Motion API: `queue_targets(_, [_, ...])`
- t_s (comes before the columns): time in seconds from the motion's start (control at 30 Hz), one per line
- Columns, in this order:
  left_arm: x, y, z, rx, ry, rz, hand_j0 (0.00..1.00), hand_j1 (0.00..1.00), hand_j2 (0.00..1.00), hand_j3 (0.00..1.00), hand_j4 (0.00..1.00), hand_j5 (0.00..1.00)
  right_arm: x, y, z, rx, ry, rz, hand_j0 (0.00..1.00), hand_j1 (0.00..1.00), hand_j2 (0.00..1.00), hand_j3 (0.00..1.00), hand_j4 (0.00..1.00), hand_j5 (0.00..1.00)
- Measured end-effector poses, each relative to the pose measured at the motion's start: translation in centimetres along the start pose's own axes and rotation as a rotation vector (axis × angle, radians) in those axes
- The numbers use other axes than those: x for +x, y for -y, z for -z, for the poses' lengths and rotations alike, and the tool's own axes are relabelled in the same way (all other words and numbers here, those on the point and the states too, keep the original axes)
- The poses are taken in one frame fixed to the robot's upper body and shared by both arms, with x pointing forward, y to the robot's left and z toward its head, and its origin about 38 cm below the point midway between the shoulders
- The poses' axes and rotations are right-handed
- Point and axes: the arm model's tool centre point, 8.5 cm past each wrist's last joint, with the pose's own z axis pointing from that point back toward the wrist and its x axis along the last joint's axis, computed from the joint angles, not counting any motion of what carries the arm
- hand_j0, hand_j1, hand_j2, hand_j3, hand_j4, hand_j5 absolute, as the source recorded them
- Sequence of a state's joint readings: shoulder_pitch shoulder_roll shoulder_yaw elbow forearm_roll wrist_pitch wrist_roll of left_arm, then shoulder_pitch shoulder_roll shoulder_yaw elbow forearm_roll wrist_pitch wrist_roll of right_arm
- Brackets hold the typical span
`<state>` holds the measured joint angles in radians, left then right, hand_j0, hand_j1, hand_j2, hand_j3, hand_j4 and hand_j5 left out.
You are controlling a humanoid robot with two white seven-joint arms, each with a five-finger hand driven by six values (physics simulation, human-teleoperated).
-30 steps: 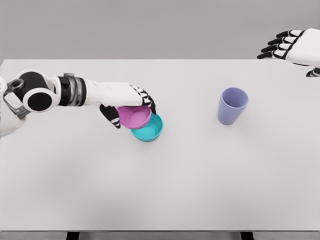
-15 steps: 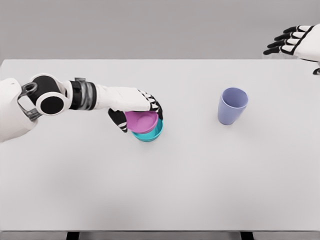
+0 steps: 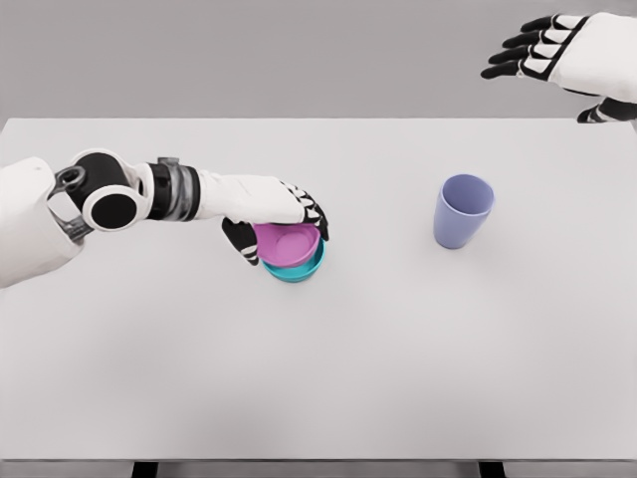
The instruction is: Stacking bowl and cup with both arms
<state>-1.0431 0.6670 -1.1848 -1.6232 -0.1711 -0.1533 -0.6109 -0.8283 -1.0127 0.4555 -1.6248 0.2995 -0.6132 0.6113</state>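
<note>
Nearest, in the left-centre of the frame, the left hand [image 3: 274, 214] grips the pink bowl [image 3: 288, 243] by its rim, fingers curled over the far edge and thumb on the near side, and the bowl now sits nearly nested in the teal bowl [image 3: 298, 267] on the white table [image 3: 328, 378]. A second ago the pink bowl was tilted and offset to the upper left of the teal one; it has since slid over and settled in. The bowl-stacking step looks almost done: next the hand should release and lift clear. Farther right stands the lavender cup [image 3: 463, 210], upright and untouched. In the upper right corner, the right hand [image 3: 557, 50] hovers with fingers spread, empty, having shifted leftward; it likely must descend to the cup.
</note>
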Motion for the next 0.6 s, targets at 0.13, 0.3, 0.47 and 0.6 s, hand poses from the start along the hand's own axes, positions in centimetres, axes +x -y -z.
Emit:
queue_targets(0.13, [0.1, -0.1, 0.1, 0.001, 0.001, 0.003, 0.94, 0.94, 0.94, 0.94, 0.94, 0.94, -0.8, -1.9, 1.2, 0.018, -0.010, 0.053, 1.00, 1.00, 1.00, 1.00, 1.00, 1.00])
queue_targets(0.3, [0.1, 0.0, 0.1, 0.000, 0.003, 0.003, 1.00, 1.00, 1.00, 1.00, 1.00, 1.00, -0.8, -2.6, 2.6, 0.059, -0.025, 0.010, 1.00, 1.00, 1.00, 1.00, 1.00, 1.00])
queue_targets(0.47, [0.2, 0.0, 0.1, 0.000, 0.012, 0.009, 1.00, 1.00, 1.00, 1.00, 1.00, 1.00, -1.7, -2.6, 4.2, 0.062, -0.031, 0.026, 1.00, 1.00, 1.00, 1.00, 1.00, 1.00])
queue_targets(0.6, [0.3, -0.1, 0.0, 0.001, 0.021, 0.017, 1.00, 1.00, 1.00, 1.00, 1.00, 1.00, -2.6, -4.5, 5.7, 0.083, -0.042, 0.090, 1.00, 1.00, 1.00, 1.00, 1.00, 1.00])
